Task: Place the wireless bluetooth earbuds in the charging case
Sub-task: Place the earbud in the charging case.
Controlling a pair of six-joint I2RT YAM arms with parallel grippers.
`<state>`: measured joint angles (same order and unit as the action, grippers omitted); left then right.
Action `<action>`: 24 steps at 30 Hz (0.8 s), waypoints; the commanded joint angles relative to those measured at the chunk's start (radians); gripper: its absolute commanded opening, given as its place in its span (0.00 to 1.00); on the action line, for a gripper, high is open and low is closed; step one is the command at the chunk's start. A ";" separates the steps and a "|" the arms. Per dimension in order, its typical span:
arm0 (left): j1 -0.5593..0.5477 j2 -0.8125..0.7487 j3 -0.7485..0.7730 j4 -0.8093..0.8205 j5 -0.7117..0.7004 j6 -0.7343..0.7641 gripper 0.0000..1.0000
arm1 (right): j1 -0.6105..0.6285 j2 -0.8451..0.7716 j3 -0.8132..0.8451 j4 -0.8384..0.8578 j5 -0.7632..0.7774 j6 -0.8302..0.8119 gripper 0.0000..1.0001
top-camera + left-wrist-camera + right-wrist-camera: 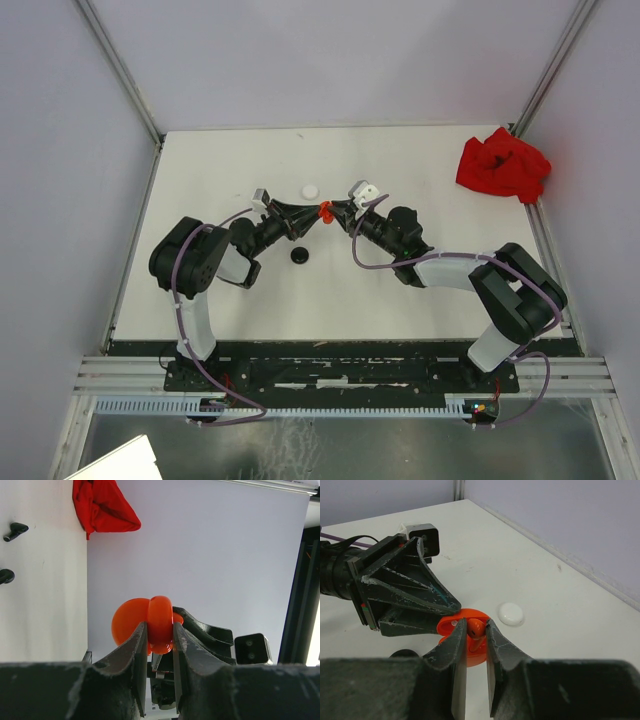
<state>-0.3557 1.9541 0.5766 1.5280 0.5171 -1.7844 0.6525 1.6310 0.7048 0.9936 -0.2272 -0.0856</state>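
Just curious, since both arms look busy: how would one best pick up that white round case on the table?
Probably by its rounded edge, a finger on each opposite side, coming straight down from above. The white round case lies flat and closed on the table, a low smooth dome with bare surface around it, so its top offers nothing to pinch.

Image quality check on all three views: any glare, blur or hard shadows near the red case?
Top external: even diffuse light, soft shadows only, red case tiny but unblurred. Left wrist: case sharp, left gripper's fingers slightly soft up close, blown-out strip at the right edge. Right wrist: red earbud crisp, white case bright with its shading intact, foreground dark.
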 commanded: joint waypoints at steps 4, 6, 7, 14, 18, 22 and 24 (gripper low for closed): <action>-0.004 -0.040 0.012 0.163 -0.004 -0.046 0.03 | -0.001 -0.003 -0.007 0.050 -0.003 -0.009 0.02; -0.005 -0.040 0.013 0.164 -0.005 -0.048 0.03 | -0.001 -0.004 -0.008 0.050 -0.004 -0.008 0.02; -0.005 -0.040 0.013 0.166 -0.006 -0.050 0.03 | -0.001 -0.005 -0.009 0.049 -0.007 -0.006 0.02; -0.003 -0.038 0.015 0.180 -0.012 -0.063 0.03 | 0.000 -0.005 -0.016 0.038 -0.020 0.010 0.02; -0.005 -0.036 0.016 0.188 -0.016 -0.070 0.03 | 0.002 0.005 -0.025 0.039 -0.020 0.020 0.04; -0.005 -0.029 0.017 0.194 -0.018 -0.071 0.03 | 0.006 0.010 -0.028 0.037 -0.024 0.031 0.12; -0.003 -0.024 0.017 0.197 -0.019 -0.072 0.03 | 0.006 0.010 -0.030 0.039 -0.026 0.039 0.19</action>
<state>-0.3561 1.9537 0.5766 1.5276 0.5167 -1.8046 0.6529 1.6321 0.6895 0.9951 -0.2329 -0.0750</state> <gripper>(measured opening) 0.296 0.232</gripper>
